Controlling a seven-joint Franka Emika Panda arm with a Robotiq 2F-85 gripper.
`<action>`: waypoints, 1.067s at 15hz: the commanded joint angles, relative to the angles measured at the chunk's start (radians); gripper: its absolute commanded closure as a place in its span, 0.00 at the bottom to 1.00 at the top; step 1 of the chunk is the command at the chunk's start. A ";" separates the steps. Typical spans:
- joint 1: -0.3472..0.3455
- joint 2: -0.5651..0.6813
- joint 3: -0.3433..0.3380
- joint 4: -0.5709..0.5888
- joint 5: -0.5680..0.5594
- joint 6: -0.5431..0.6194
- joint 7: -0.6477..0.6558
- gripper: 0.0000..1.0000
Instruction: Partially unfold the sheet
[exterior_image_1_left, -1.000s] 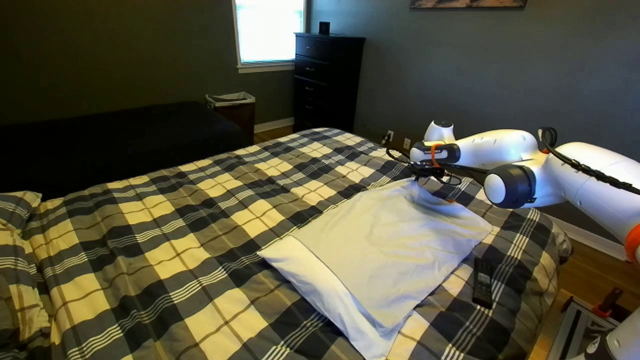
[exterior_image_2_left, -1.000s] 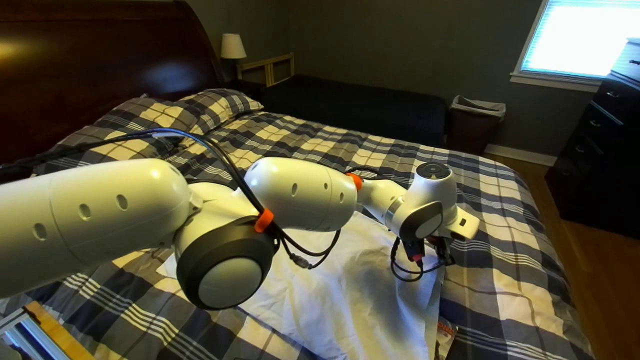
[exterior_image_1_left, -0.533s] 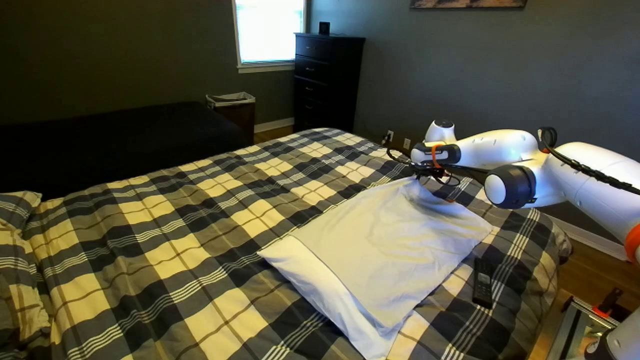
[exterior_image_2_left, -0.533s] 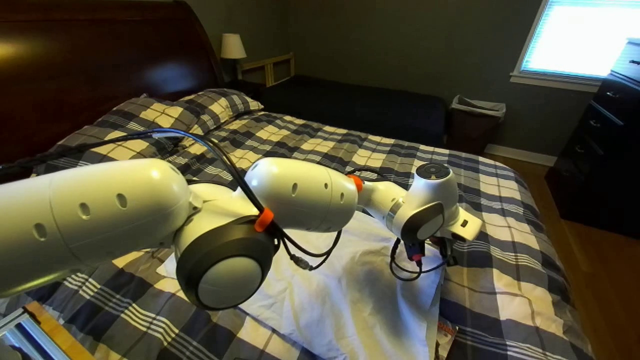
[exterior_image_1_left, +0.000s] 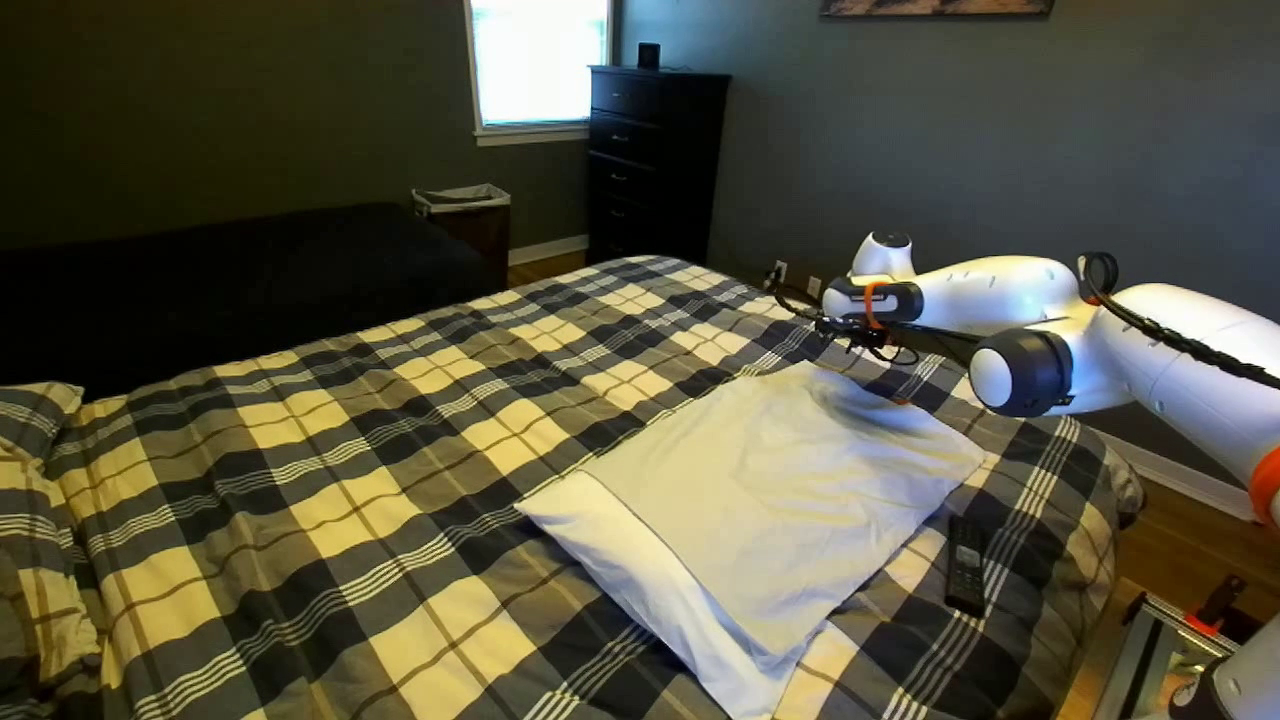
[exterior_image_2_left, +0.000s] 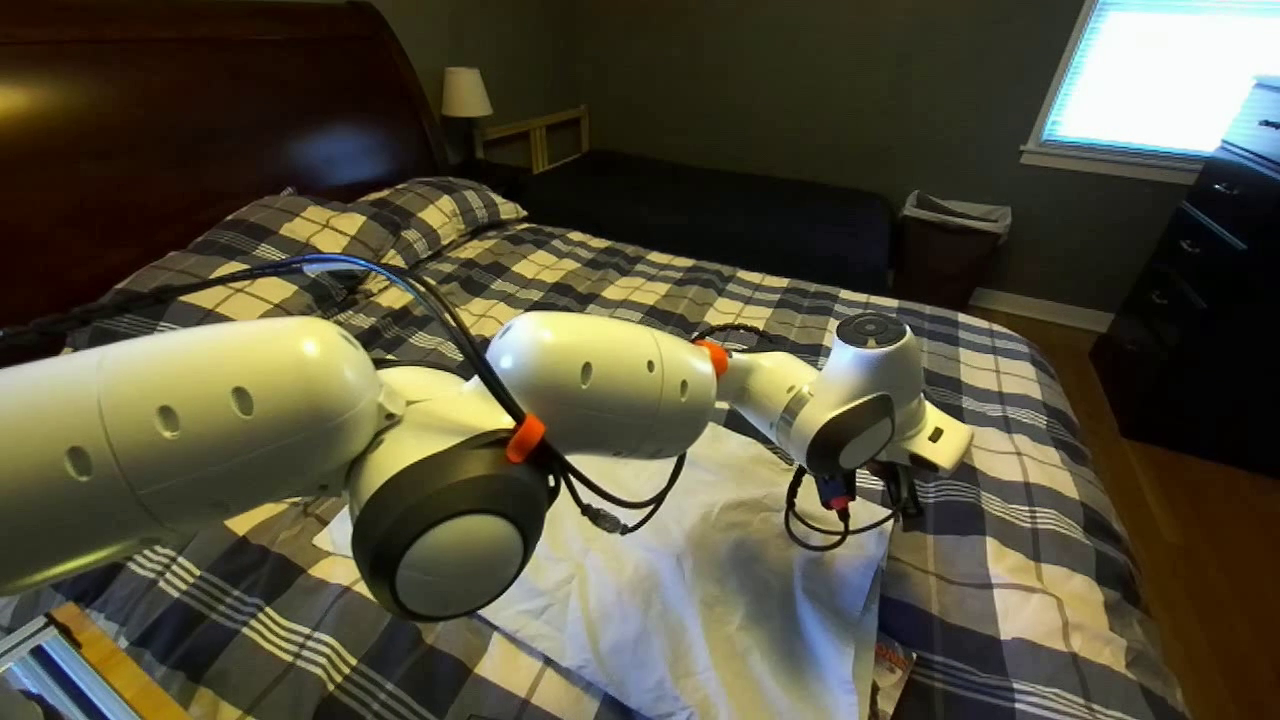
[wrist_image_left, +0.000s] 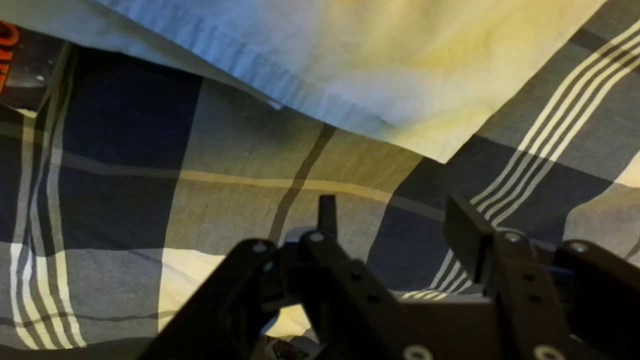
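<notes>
I hold my arm (exterior_image_1_left: 1000, 295) stretched out over the plaid bedspread (exterior_image_1_left: 360, 500), bent at the elbow, with the gripper (wrist_image_left: 395, 220) pointing down from the wrist. In the wrist view my jaws stand apart, just beside a corner of the sheet (wrist_image_left: 390, 70), which lies in layers on the bedspread.

Has matte grey walls (exterior_image_1_left: 950, 150) and a white-framed rectangular window (exterior_image_1_left: 540, 60) glowing bright in both exterior views. Holds a tall black chest of drawers (exterior_image_1_left: 655, 160) beside the window, a brown pale-lined hamper (exterior_image_2_left: 945, 260), a low dark-covered bed (exterior_image_2_left: 710, 210), and a wide plaid-covered bed (exterior_image_1_left: 400, 460) with a glossy reddish-brown wooden headboard (exterior_image_2_left: 200, 130). Shows brown wooden flooring (exterior_image_2_left: 1170, 560), a white baseboard (exterior_image_2_left: 1040, 309), a white-shaded lamp (exterior_image_2_left: 466, 93).
</notes>
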 joint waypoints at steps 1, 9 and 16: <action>-0.024 0.024 0.017 0.084 0.042 -0.042 -0.051 0.06; -0.068 -0.076 0.096 0.044 0.068 -0.190 -0.304 0.00; -0.079 -0.160 0.118 0.035 0.052 -0.490 -0.518 0.00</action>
